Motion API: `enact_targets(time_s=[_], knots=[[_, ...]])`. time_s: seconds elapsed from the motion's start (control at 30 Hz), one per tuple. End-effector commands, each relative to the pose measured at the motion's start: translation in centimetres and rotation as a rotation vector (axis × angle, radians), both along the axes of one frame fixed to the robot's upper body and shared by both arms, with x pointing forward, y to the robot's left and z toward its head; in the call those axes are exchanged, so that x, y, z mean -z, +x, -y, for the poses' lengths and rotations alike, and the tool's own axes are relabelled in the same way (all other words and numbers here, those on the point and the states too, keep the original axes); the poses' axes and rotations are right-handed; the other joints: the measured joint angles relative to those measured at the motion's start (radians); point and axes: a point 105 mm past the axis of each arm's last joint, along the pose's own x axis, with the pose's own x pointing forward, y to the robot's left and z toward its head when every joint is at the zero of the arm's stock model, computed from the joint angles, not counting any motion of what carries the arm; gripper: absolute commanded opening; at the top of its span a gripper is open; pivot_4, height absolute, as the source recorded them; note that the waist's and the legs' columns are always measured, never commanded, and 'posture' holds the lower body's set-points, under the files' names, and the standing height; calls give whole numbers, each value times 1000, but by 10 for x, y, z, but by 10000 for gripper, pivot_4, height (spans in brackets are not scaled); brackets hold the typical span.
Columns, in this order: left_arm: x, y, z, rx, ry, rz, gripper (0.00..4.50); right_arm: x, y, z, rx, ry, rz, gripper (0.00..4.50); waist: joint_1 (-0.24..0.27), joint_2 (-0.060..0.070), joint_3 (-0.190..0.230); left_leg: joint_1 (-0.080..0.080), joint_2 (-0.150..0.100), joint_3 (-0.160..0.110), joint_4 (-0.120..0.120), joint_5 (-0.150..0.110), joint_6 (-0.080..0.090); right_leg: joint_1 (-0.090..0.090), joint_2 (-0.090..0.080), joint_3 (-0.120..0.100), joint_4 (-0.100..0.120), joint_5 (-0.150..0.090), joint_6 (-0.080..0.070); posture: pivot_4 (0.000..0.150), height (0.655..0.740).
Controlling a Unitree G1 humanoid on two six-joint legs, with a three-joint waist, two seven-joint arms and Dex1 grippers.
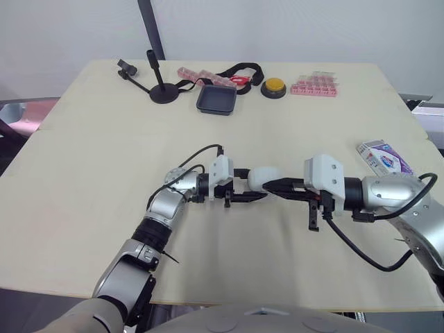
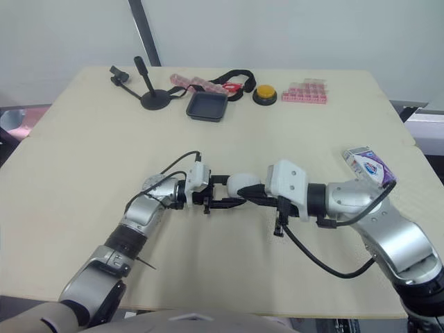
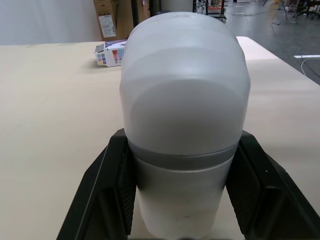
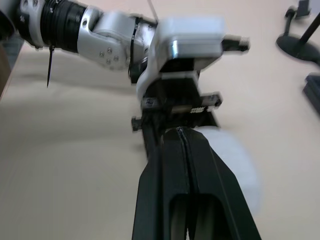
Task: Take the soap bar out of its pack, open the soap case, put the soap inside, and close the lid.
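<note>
A white rounded soap case [image 1: 263,178] is held just above the table's middle, on its side. My left gripper [image 1: 251,186] is shut on it, one black finger [image 3: 107,195] on each side of the case [image 3: 185,100]. My right gripper [image 1: 276,187] comes in from the right with its fingers [image 4: 170,165] pressed together, tips beside the case [image 4: 235,160] and close to the left gripper's fingers. I cannot tell whether they pinch the case's edge. The soap pack [image 1: 383,157], a white and purple box, lies on the table by my right arm.
Along the table's far edge stand a black tray [image 1: 216,100], a yellow button [image 1: 274,87], pink blocks [image 1: 314,86], a black stand [image 1: 163,90] and a black strap [image 1: 239,71]. Cables hang from both wrists.
</note>
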Motion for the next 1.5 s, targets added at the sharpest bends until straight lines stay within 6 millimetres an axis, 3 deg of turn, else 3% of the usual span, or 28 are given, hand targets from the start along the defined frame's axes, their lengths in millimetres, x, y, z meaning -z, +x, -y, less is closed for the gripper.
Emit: enact_targets(time_s=[0.03, 0.5, 1.2, 1.5], knots=[[-5, 1, 0, 0, -4, 21, 19216, -21, 6, -3, 18, 46, 49, 220, 0, 0, 0, 0, 0, 0, 0, 0, 0, 0, 0, 0, 0, 0, 0, 1500, 7400], [-5, 1, -1, -3, -3, 22, 19216, 2, 19, -4, 67, -79, 1, 220, 2, 0, 0, 0, -1, 0, 0, 0, 0, 0, 0, 0, 1, 0, 0, 1500, 7400], [-6, 0, -1, -4, -7, 24, 19216, 45, 21, 22, 184, -168, -149, 220, 2, 0, 0, 0, -1, 1, -1, 0, 0, 3, -1, 1, 0, 0, 0, 1500, 7400], [-6, -1, -1, 1, -5, 29, 19216, 47, 27, 26, 239, -140, -170, 220, 0, 0, 0, 1, -1, 1, -2, 0, 0, 6, -1, 1, -2, 0, 0, 1500, 7400]])
